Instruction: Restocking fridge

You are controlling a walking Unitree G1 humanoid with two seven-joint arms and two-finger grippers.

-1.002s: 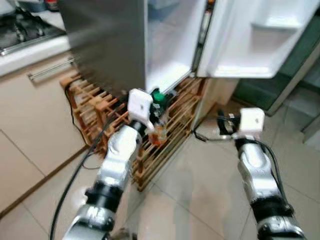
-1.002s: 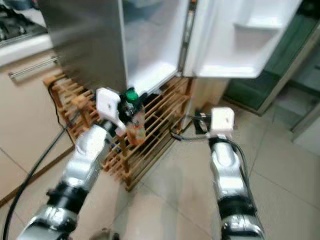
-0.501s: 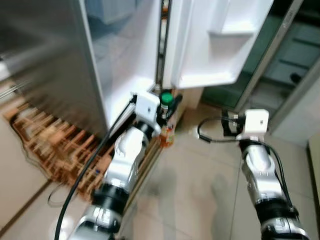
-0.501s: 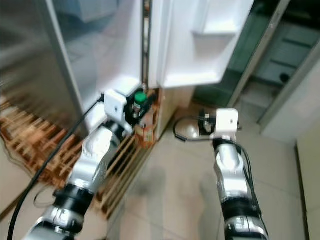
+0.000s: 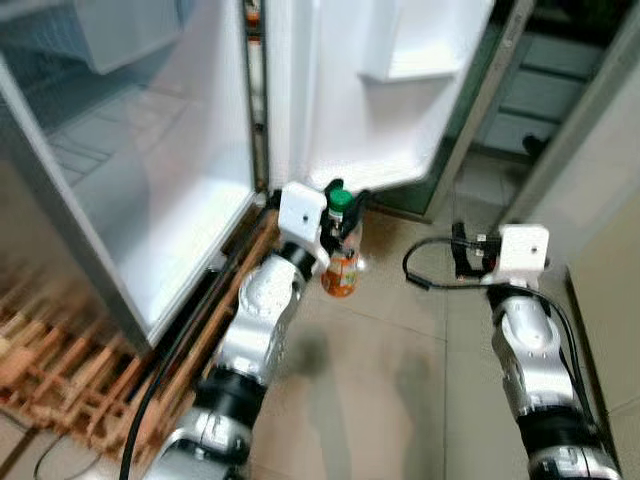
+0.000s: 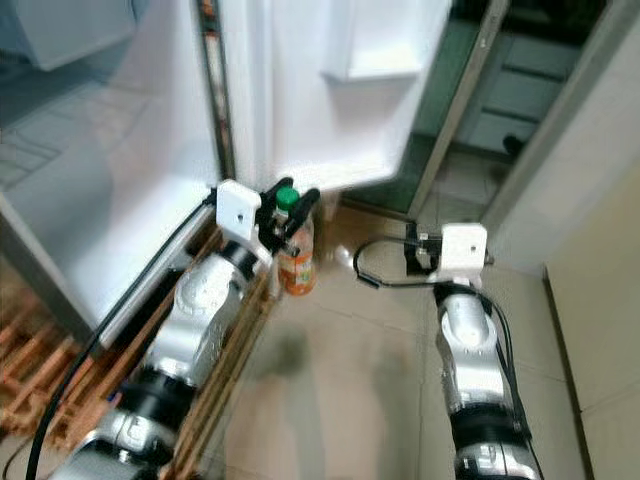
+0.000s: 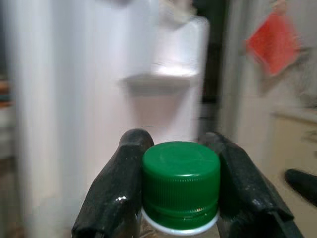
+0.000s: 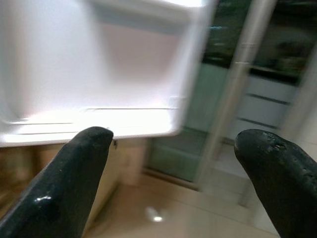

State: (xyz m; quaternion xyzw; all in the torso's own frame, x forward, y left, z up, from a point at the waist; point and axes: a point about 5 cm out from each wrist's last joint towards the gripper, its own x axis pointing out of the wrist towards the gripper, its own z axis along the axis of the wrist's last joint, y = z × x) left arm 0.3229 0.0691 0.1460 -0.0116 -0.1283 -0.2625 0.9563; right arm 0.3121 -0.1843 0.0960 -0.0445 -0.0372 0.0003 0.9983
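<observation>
My left gripper (image 5: pixel 343 212) is clamped on a bottle (image 5: pixel 341 270) just under its green cap (image 7: pixel 181 181); in the left wrist view both black fingers (image 7: pixel 113 194) press the neck from either side. The bottle hangs upright in the air, orange drink and orange label, above the tiled floor (image 5: pixel 400 380), not touching it. It sits in front of the lower edge of the open fridge door (image 5: pixel 370 90), just beside the gap where that door hinges to the fridge (image 5: pixel 150 200).

The fridge is open at my left, white inside, with a clear drawer (image 5: pixel 110 30) near the top. The door carries a white shelf bin (image 5: pixel 425 45) well above the bottle. A wooden slatted rack (image 5: pixel 70 370) lies on the floor along the bottom edge of the fridge, under my left arm. A black cable (image 5: pixel 180 350) runs along that arm down toward the rack.

My right gripper (image 8: pixel 173 163) is spread wide and grips nothing, held out over the floor, well apart from the bottle. Its wrist view looks past the bottom edge of the door to a glass sliding door (image 8: pixel 237 94) behind. A looped black cable (image 5: pixel 425 270) hangs by the right wrist. Between the bottle and the door bin nothing blocks; the door's lower edge is the nearest thing to the cap.
</observation>
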